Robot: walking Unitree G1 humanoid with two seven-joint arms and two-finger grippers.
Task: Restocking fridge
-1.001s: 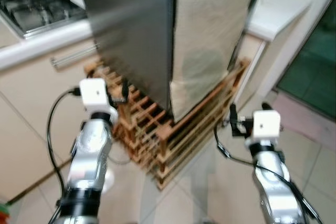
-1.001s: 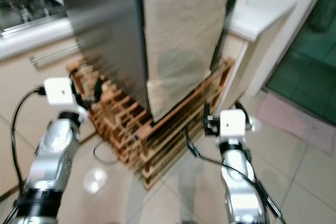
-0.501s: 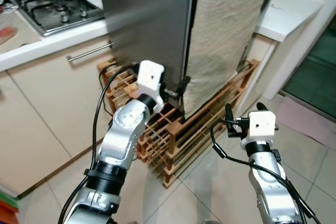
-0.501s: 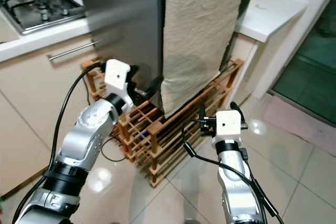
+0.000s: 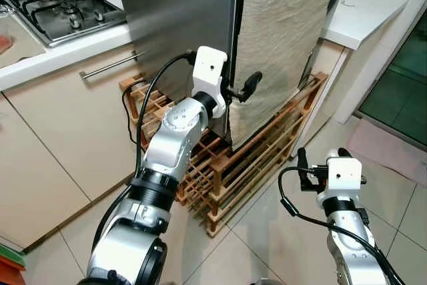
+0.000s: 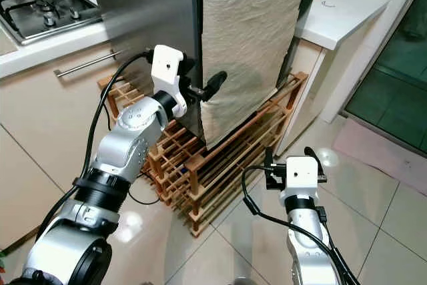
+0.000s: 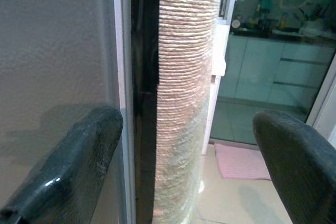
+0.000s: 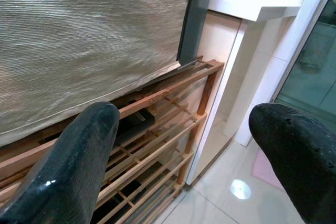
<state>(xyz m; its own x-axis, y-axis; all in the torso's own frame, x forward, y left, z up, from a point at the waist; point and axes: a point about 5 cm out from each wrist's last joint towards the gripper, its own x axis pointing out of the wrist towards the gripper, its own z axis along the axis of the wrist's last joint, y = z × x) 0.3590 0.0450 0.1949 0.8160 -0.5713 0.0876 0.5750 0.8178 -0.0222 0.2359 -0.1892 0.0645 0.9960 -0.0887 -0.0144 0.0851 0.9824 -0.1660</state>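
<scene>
The steel-grey fridge [image 5: 180,25] stands on a wooden rack [image 5: 267,145], and a beige woven cloth [image 5: 287,31] hangs over the face to the right of its corner. My left gripper [image 5: 241,89] is raised to that corner at mid height. It is open, and in the left wrist view one finger [image 7: 79,156] lies over the grey face while the other [image 7: 294,156] is past the cloth, with the dark seam [image 7: 144,103] between them. My right gripper [image 5: 303,165] hangs low to the right of the rack, open and holding nothing.
A gas stove [image 5: 67,8] sits on the counter at the left, above a cream cabinet with a bar handle [image 5: 110,66]. A white counter [image 5: 367,11] stands right of the fridge. A pink mat [image 5: 393,151] lies on the tiled floor by a glass door.
My left arm has risen from beside the rack up to the fridge's corner. The right arm has dropped a little. The camera has shifted too.
</scene>
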